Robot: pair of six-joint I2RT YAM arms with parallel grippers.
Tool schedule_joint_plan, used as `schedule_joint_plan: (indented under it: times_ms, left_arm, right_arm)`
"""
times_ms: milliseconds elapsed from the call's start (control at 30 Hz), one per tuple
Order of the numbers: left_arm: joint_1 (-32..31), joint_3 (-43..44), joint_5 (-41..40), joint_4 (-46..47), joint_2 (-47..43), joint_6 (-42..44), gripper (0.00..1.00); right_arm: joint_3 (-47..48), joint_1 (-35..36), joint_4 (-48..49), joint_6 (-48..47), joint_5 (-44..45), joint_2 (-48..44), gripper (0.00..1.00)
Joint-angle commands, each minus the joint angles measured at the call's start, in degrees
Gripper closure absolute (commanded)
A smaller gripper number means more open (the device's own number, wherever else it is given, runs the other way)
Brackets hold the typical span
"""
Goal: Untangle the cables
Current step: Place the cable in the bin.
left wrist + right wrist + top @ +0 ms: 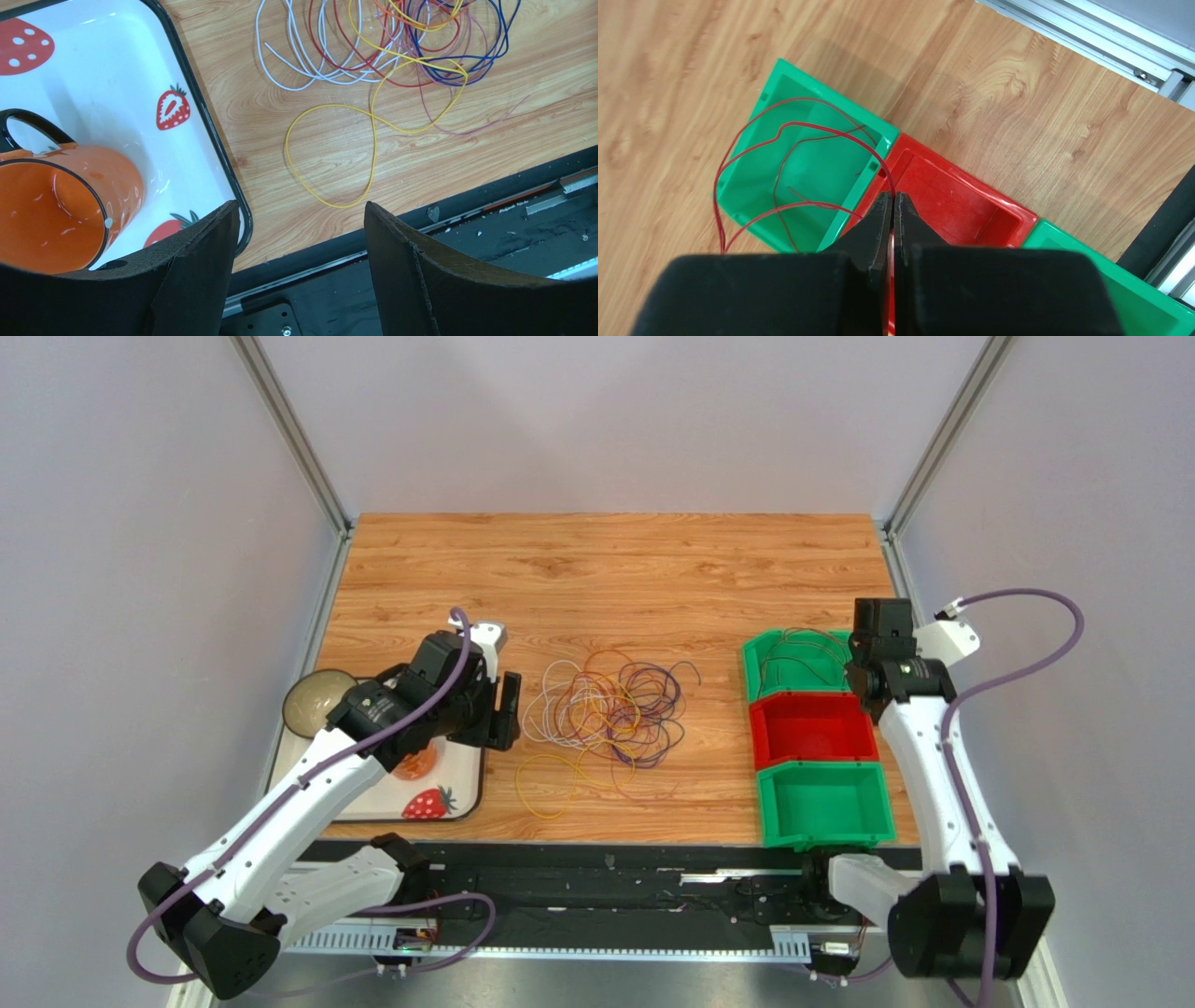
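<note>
We found the right gripper [892, 203] pinched shut on a red cable [808, 124] — its loops draped over a green bin [829, 168]. The left gripper [300, 207] hung wide open, empty, beside the tangled cables [617, 707] on the table [603, 574].

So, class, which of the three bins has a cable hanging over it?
The far green bin: a red cable loops over it. The red bin and near green bin show none.

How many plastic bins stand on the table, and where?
3, in a row on the right: the far green bin, the red bin in the middle, the near green bin. None looks hidden.
</note>
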Motion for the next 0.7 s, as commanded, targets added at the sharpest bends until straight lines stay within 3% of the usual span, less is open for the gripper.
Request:
schedule_joint_plan:
  times_ms: [0, 200, 333, 667]
  left_arm:
    - [-0.1, -0.7, 0.2, 1.3, -1.6, 0.7, 0.26]
    - [-0.2, -0.7, 0.0, 1.4, -2.0, 0.6, 0.26]
    - [-0.2, -0.6, 0.1, 1.4, -1.5, 0.7, 0.26]
    - [-0.2, -0.6, -0.2, 1.4, -1.2, 0.7, 0.26]
  right_arm:
    - [3.9, -2.4, 3.3, 2.4, -1.6, 8.5, 1.00]
    - [3.3, -4.6, 11.9, -2.4, -7.4, 16.9, 1.00]
    - [4.2, -4.9, 13.9, -4.3, -12.0, 20.4, 1.00]
    - [8.1, -5.0, 15.3, -7.6, -14.4, 28.0, 1.00]
